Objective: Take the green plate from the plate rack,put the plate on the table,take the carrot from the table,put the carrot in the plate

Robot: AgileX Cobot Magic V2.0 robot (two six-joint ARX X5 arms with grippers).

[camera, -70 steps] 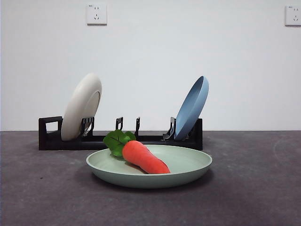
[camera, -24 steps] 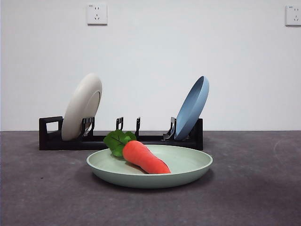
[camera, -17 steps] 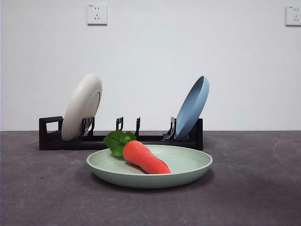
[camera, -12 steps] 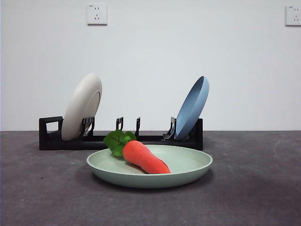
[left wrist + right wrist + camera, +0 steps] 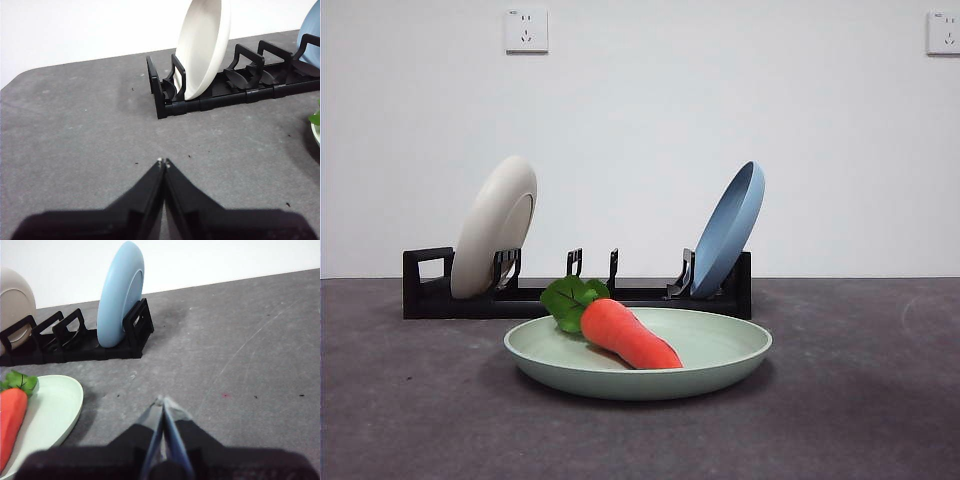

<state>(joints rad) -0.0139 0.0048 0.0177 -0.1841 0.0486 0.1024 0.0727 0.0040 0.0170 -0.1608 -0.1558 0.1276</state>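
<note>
The green plate (image 5: 720,350) lies flat on the dark grey table (image 5: 860,400), in front of the black plate rack (image 5: 620,296). The carrot (image 5: 625,335) lies in the plate, its green leaves toward the rack. It also shows in the right wrist view (image 5: 11,415) on the plate (image 5: 55,405). My left gripper (image 5: 163,163) is shut and empty, over bare table to the rack's left end. My right gripper (image 5: 161,401) is shut and empty, over bare table to the plate's right. Neither arm shows in the front view.
A cream-white plate (image 5: 495,225) leans in the rack's left slot and a blue plate (image 5: 728,228) in its right slot. The rack's middle slots (image 5: 592,268) hold nothing. Two wall sockets (image 5: 525,30) sit on the white wall behind.
</note>
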